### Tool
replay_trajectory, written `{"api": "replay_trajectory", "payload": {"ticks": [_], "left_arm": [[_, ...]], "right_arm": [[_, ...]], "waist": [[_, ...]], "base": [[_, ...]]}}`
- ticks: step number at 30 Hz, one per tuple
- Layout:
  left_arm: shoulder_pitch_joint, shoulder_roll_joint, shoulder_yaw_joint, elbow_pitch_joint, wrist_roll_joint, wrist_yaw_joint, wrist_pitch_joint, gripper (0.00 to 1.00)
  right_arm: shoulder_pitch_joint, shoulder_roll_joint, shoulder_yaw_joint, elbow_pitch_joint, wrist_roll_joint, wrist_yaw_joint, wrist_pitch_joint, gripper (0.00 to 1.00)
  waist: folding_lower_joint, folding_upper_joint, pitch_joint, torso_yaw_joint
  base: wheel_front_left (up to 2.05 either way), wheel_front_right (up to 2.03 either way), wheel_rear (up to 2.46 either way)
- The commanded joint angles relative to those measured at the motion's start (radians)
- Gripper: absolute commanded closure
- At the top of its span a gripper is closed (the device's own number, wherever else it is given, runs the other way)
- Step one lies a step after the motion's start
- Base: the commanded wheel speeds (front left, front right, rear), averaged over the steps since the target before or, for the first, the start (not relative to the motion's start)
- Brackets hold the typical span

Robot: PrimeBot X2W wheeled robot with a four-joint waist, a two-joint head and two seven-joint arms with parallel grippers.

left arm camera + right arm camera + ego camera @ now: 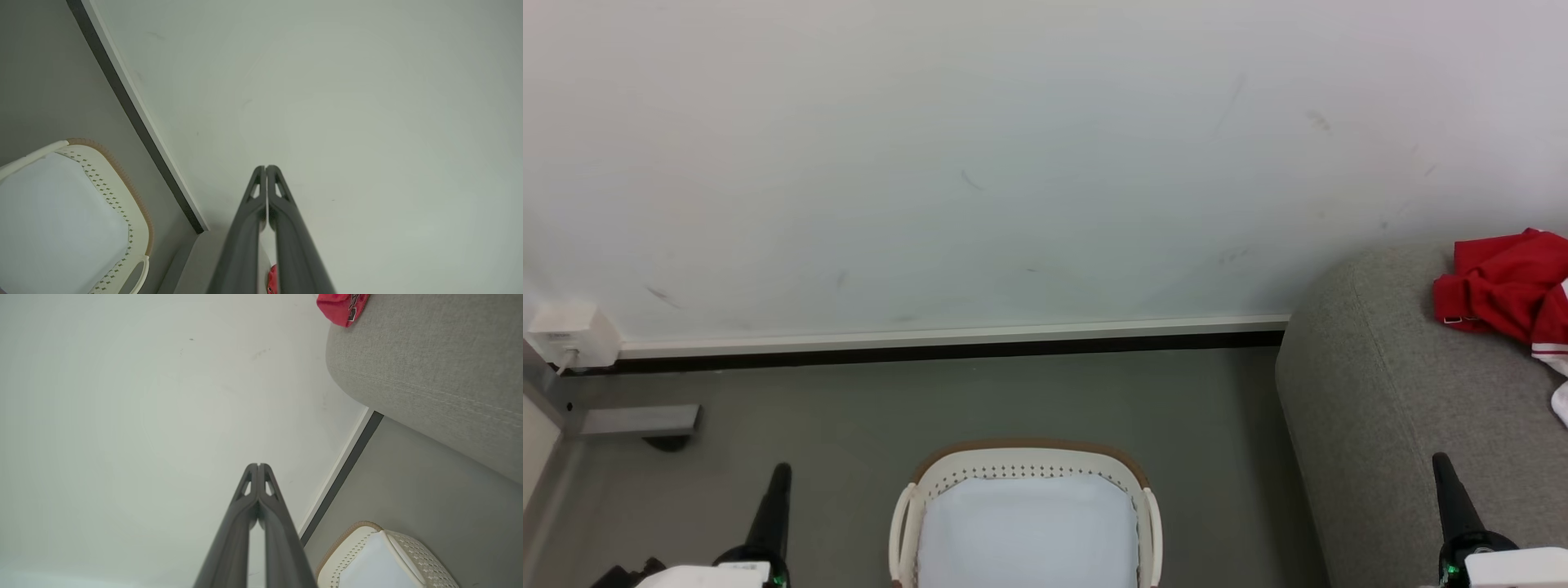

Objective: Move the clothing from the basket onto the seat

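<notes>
Head view: red garment (1507, 286) bunched on the grey sofa (1388, 408) by its wall-side edge, well apart from the laundry basket (1025, 459). Left wrist: my left gripper (265, 168) closed, empty. Right wrist: right gripper (258, 465) likewise.

The left gripper (781, 469) and right gripper (1439, 459) point forward, low and well apart. Both are closed, fingertips touching, holding nothing.

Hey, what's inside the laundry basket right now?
A pale white-blue liner cloth lies spread across the inside of the basket. Whatever is under that cloth is covered. The red clothing lies on the grey sofa, not in the basket.
</notes>
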Motion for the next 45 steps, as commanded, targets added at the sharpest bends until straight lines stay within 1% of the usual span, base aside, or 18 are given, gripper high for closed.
{"api": "replay_trajectory", "payload": {"ticks": [1,31,45], "left_arm": [[-0.013,0.006,0.005,-0.008,-0.014,-0.003,0.008,1.00],[-0.040,0.006,0.015,-0.027,-0.230,-0.004,0.064,1.00],[-0.040,0.006,0.014,-0.026,-0.226,-0.004,0.064,1.00]], "right_arm": [[-0.014,-0.008,-0.006,-0.011,0.021,-0.002,0.005,1.00],[-0.022,-0.009,-0.042,-0.051,0.227,-0.002,0.061,1.00],[-0.022,-0.009,-0.041,-0.048,0.221,-0.002,0.060,1.00]], "waist": [[0.0000,0.0000,0.000,0.000],[-0.0001,0.0000,0.013,0.012],[-0.0001,0.0000,0.013,0.012]], "base": [[0.00,0.00,0.00],[0.00,0.00,0.00],[0.00,0.00,0.00]]}}
